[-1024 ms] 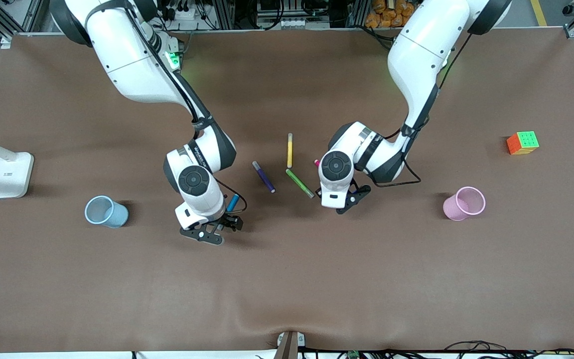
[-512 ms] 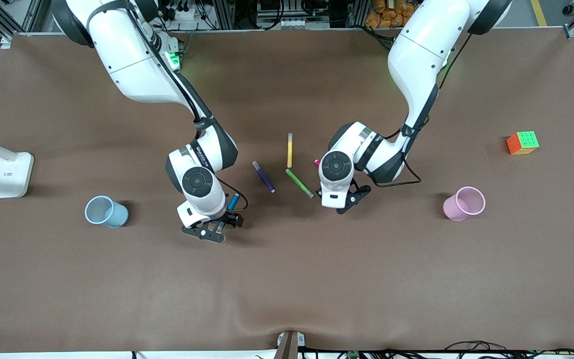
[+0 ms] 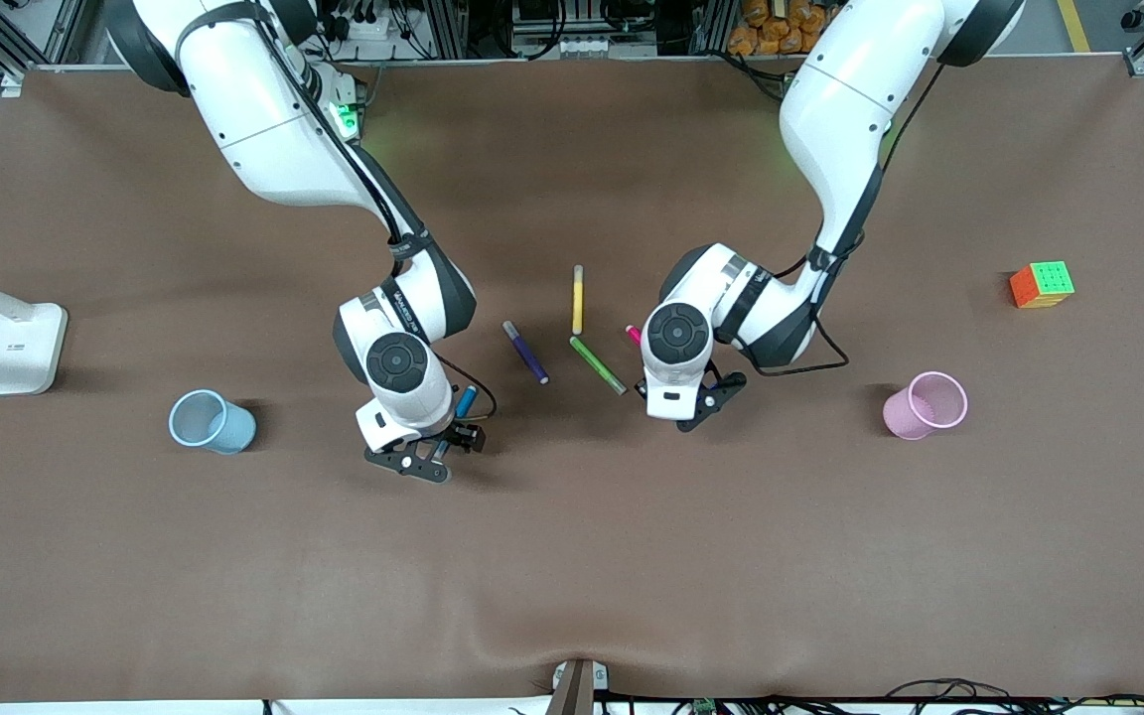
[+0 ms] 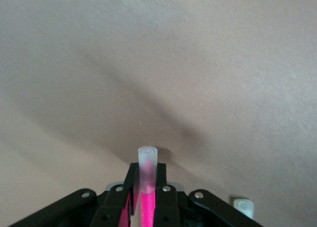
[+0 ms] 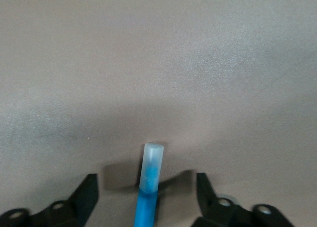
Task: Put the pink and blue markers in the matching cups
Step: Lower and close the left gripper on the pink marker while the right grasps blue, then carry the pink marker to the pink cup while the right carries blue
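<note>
In the front view, the left gripper (image 3: 679, 407) sits low over the middle of the brown desk (image 3: 572, 556), and the magenta tip of the pink marker (image 3: 633, 333) sticks out from under its wrist. The green pen (image 3: 597, 364) lies just beside those fingers, with the yellow pen (image 3: 578, 299) and the purple pen (image 3: 525, 352) near it. The pink cup (image 3: 924, 405) stands well apart from them, toward the left arm's end of the desk. The right gripper (image 3: 430, 457) is low over the desk with the blue marker (image 3: 464, 402) running under it. The blue cup (image 3: 211, 421) stands near, toward the right arm's end. A coloured cube (image 3: 1042, 284) and a white lamp base (image 3: 22, 348) sit at the two ends of the desk.

In the left wrist view, the left gripper (image 4: 144, 195) has its fingers (image 4: 131, 187) pressed narrow on both sides of the pink marker (image 4: 146, 197), whose pale cap pokes out past the fingertips. Another pale pen cap (image 4: 243, 207) shows just beside them.

In the right wrist view, the right gripper (image 5: 146, 192) has its fingers (image 5: 85, 195) standing wide, one on each side of the blue marker (image 5: 148, 192) and clear of it. The marker lies on the desk between them.
</note>
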You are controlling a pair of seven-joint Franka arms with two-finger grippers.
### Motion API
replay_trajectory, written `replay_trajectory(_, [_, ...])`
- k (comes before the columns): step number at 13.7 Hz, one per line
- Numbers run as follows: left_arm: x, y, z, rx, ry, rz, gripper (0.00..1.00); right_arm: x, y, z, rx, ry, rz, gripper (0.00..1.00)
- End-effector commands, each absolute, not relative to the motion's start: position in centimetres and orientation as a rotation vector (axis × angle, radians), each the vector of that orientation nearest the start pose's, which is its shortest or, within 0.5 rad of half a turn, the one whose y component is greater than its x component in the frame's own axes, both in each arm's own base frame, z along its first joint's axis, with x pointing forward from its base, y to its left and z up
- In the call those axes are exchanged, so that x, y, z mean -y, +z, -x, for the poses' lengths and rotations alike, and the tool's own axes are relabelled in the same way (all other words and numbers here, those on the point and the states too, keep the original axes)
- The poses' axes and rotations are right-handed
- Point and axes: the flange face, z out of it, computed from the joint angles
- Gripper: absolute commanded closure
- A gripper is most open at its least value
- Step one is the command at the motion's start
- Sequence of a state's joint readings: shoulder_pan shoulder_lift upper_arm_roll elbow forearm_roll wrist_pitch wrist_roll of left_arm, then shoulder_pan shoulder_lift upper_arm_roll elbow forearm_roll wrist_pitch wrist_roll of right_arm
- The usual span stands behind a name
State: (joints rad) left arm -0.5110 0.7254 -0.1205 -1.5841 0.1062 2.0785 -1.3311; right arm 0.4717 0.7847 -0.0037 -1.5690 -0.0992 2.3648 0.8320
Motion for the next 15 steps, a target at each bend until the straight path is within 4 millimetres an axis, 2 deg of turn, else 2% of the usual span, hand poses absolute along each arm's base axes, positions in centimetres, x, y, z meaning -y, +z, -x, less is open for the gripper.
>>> replay_trajectory(1, [35.9,22.8,-56.6,0.888,0.063,2.724,1.00,-31.9,17.7,-62.3,-0.532,-0.094,3.153,1.00])
replay_trajectory(3, [33.7,24.7,-57.7,0.816,-0.004,2.686,1.00,-31.8,18.0,-62.5,-0.534,-0.101,3.149,1.00])
replay_trajectory(5, [31.0,27.0,-59.2,0.771,-0.045,2.677,1.00,-31.0,18.4,-63.1,-0.518,-0.115,3.152,1.00])
replay_trajectory(7, [27.8,30.0,-60.6,0.667,-0.055,2.680,1.00,-29.3,19.5,-63.9,-0.399,-0.119,3.182,1.00])
replay_trajectory(9, [24.6,32.5,-62.0,0.594,-0.091,2.682,1.00,-27.0,22.3,-64.6,-0.299,-0.136,3.187,1.00])
replay_trajectory(12, [22.5,33.9,-62.5,0.505,-0.166,2.590,1.00,-22.6,27.5,-65.3,-0.064,-0.122,3.212,1.00])
replay_trajectory(15, [20.8,34.2,-62.9,0.465,-0.208,2.520,1.00,-18.4,33.4,-65.4,0.201,-0.090,3.190,1.00])
